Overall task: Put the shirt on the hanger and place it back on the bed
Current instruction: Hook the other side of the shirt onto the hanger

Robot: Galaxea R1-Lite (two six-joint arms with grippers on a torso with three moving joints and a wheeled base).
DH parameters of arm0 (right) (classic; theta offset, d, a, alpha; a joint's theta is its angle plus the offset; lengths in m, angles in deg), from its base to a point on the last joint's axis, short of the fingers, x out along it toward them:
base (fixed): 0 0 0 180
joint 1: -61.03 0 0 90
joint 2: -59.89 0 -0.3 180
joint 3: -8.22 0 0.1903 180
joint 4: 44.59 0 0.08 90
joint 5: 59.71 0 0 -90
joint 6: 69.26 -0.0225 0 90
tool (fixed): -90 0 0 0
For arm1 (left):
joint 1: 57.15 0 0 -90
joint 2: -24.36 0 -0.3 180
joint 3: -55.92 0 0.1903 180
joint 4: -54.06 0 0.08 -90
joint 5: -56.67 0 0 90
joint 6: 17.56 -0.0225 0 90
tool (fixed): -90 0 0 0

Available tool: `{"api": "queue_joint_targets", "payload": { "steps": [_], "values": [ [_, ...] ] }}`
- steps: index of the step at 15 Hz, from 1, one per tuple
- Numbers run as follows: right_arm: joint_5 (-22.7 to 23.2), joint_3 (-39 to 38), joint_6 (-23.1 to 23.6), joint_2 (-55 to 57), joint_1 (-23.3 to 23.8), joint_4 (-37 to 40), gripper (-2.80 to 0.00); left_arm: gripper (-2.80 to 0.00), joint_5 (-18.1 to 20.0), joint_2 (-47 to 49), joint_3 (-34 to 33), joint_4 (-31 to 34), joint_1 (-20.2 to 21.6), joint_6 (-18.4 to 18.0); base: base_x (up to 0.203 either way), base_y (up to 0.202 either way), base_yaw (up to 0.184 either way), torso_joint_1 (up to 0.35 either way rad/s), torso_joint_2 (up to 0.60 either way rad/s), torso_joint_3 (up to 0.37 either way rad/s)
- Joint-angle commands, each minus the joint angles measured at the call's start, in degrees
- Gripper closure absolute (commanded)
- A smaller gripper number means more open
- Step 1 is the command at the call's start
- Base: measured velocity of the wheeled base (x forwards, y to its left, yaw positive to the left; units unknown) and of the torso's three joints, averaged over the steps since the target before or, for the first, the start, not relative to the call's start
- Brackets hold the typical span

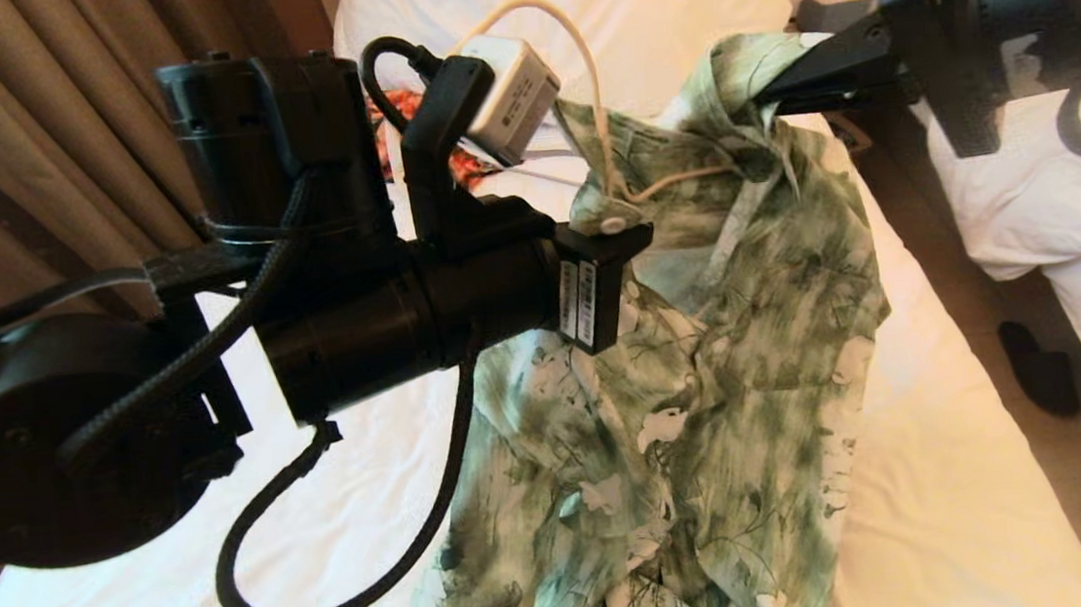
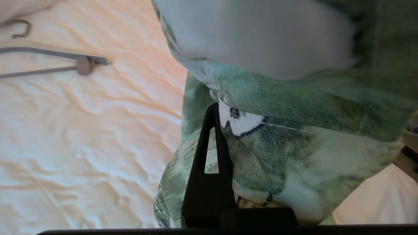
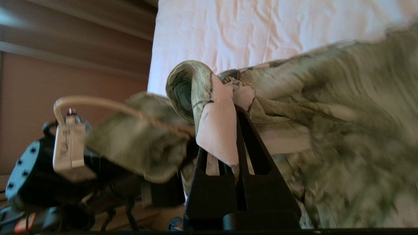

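Shirt (image 1: 702,358) hangs in the air above the bed (image 1: 949,502), held up between the two grippers, with its collar end high and far from the robot and its hem low and near. Its long axis runs from the collar down to the hem, and the lowest part of the cloth reaches the white sheet or comes very close to it; I cannot tell which.

The left gripper (image 2: 215,130) is at the left side of the collar, and shirt cloth covers it. Only one dark finger shows in its wrist view, pressed against the fabric, but the jaws are nearly shut.

The right gripper (image 3: 235,143) comes from the right and is closed on the shirt; a fold of the collar edge is pinched between its two fingers, which nearly meet.

The hanger (image 1: 579,75) is inside the shirt at the neck. Its thin cream hook rises out of the collar and curves over toward the left arm, and one slim shoulder of it crosses the neck opening toward the right.

A grey hanger (image 2: 55,62) lies flat on the sheet, well apart from the shirt. An orange patterned garment (image 1: 464,159) shows a little behind the left arm. A second bed (image 1: 1072,228) stands to the right.
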Motion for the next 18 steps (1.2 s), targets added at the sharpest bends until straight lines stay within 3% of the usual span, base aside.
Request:
{"api": "queue_joint_targets", "payload": {
  "steps": [1,4,6,13,18],
  "values": [
    [0.0,-0.4,-0.2,-2.2,-0.1,0.6,0.00,0.00,0.0,0.5,1.6,-0.1,1.1,-0.1,0.000,0.000,0.000,0.000,0.00,0.000],
    [-0.1,-0.2,0.0,-2.0,-0.1,0.3,0.00,0.00,0.0,0.1,5.9,3.8,0.7,0.0,0.000,0.000,0.000,0.000,0.00,0.000],
    [0.3,0.1,3.2,-2.0,-0.3,0.1,0.00,0.00,0.1,-0.2,7.2,6.6,-1.2,0.0,0.000,0.000,0.000,0.000,0.00,0.000],
    [0.2,1.0,4.2,-2.5,-5.4,-1.0,0.00,0.00,-0.3,0.8,12.2,8.6,-4.2,0.1,0.000,0.000,0.000,0.000,0.00,0.000],
    [0.0,-3.8,3.7,-3.8,-5.8,-0.8,0.00,0.00,-0.2,-0.3,13.0,8.5,-4.2,0.5,0.000,0.000,0.000,0.000,0.00,0.000]
  ]
}}
